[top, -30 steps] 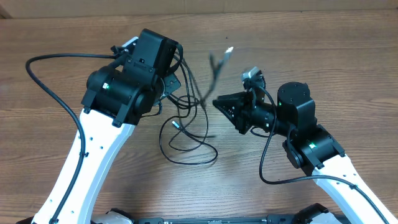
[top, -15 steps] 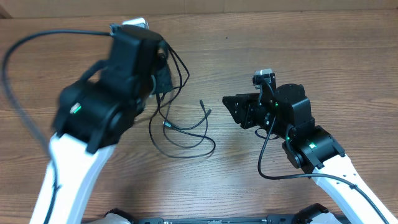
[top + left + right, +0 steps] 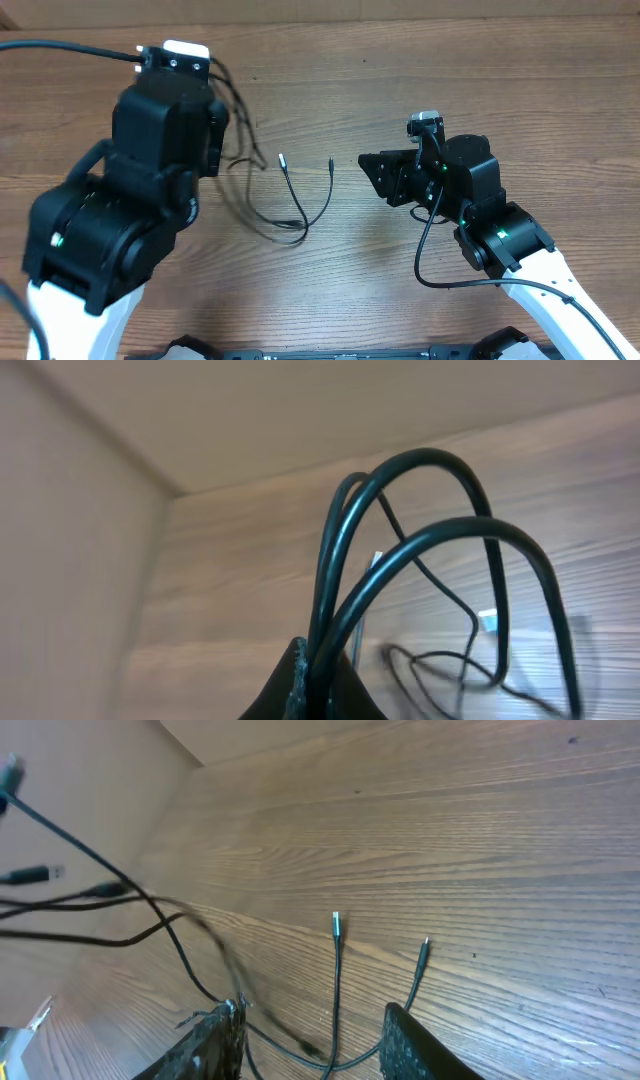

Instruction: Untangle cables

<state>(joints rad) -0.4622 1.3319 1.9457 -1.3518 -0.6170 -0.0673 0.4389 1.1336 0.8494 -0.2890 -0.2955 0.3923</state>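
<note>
Overhead: black-and-white left arm (image 3: 120,220) raised high, thin black cables (image 3: 300,224) hanging from it onto the brown wooden table (image 3: 520,80). Right gripper (image 3: 368,172) held level, jaws parted, empty.
Left wrist: left gripper (image 3: 305,682) pressed together, pinching the cables, which arched above it.
Right wrist: two small silver-tipped plug ends (image 3: 336,925) lay just ahead, between the spread fingers (image 3: 410,1040).

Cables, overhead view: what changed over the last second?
The left tool, shut on the cables, swung leftward, dragging them along and stretching them out. The right tool opened and drew back rightward, holding nothing. The table stayed as it was.
</note>
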